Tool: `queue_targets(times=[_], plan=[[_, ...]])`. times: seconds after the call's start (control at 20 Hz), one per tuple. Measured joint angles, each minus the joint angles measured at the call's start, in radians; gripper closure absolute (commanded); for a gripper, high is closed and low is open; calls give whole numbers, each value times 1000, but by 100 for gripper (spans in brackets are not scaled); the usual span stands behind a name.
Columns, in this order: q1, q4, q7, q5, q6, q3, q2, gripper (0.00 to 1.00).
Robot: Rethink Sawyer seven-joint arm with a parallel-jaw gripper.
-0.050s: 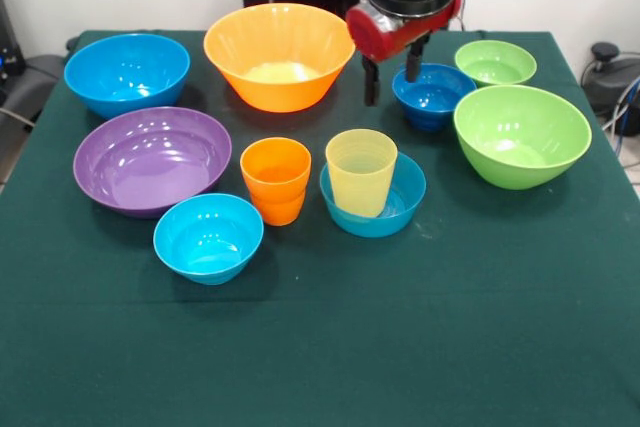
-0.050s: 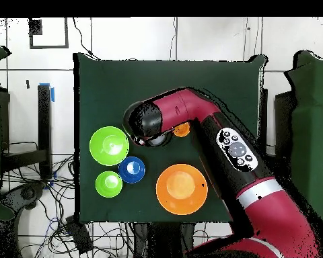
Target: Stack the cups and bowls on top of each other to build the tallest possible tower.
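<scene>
Worktop: green cloth (image 1: 320, 347). Claw (image 1: 391, 72): spread, empty, hanging beside the small glossy dark blue plastic bowl (image 1: 433, 95). Translucent pale yellow plastic tumbler (image 1: 361, 171) stands in a small light blue bowl (image 1: 400, 209). Step, likely: approach. Next: descend over one rim and pinch.

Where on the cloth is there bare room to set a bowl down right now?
The widest bare cloth is the near strip in front of the light blue bowl and the yellow cup. It is crowded farther back, around the gripper, the dark blue bowl and the large orange bowl.
</scene>
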Motion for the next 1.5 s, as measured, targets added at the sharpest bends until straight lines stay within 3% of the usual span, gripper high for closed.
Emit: queue_targets(times=[0.5, 1.5], plan=[[4, 82, 0, -1, -61, -26, -19, 0], [41, 194, 0, 0, -81, -51, -111, 0]])
